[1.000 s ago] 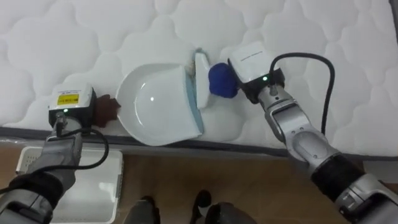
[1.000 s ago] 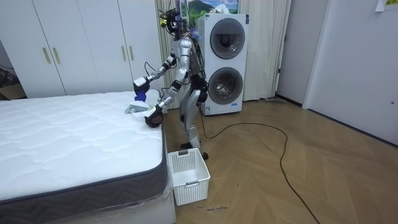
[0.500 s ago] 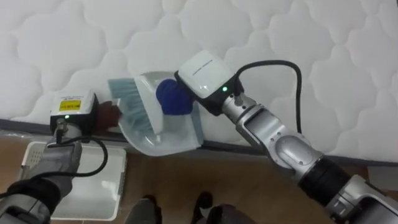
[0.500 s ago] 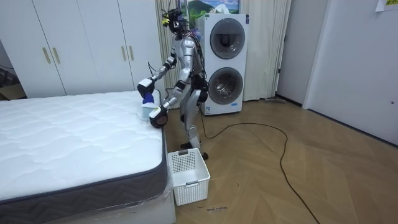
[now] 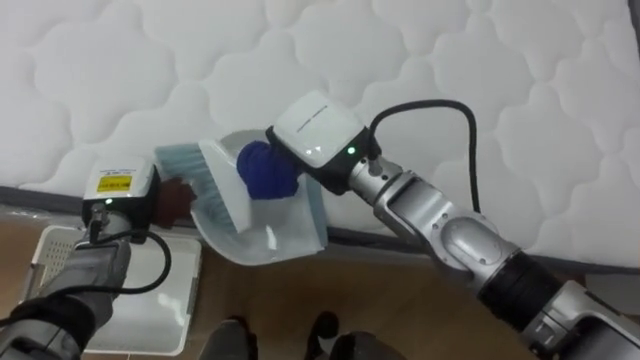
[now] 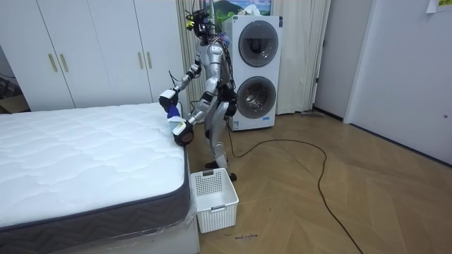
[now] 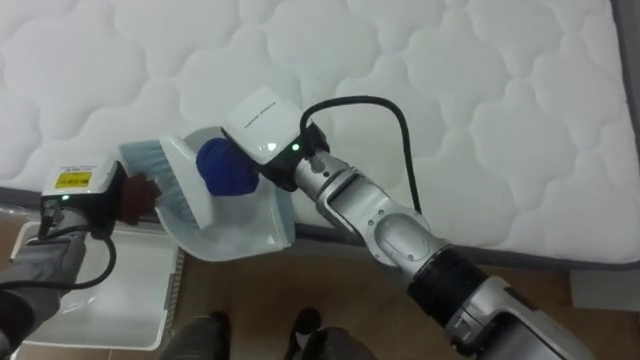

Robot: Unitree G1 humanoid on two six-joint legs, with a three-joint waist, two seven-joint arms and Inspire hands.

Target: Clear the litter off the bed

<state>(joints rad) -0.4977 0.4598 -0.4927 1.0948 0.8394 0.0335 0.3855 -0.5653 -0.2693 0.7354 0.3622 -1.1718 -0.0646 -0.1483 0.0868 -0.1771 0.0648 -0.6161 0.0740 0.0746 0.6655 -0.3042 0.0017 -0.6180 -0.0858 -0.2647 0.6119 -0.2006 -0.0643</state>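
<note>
1. A white basket (image 5: 40,250) sits on the floor (image 5: 400,300) beside the bed (image 5: 480,60).
2. The left robot hand (image 5: 172,200) grasps the dustpan (image 5: 265,240) at the bed's edge.
3. The right robot hand (image 5: 315,135) clenches the blue-handled brush (image 5: 215,185) over the dustpan.

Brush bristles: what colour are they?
The brush bristles are pale blue, clearest in the left eye view.

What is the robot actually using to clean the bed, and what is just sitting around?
In use:
brush
dustpan
mattress

Just about:
white basket on the floor by the bed
stacked washing machines
wardrobes
</note>
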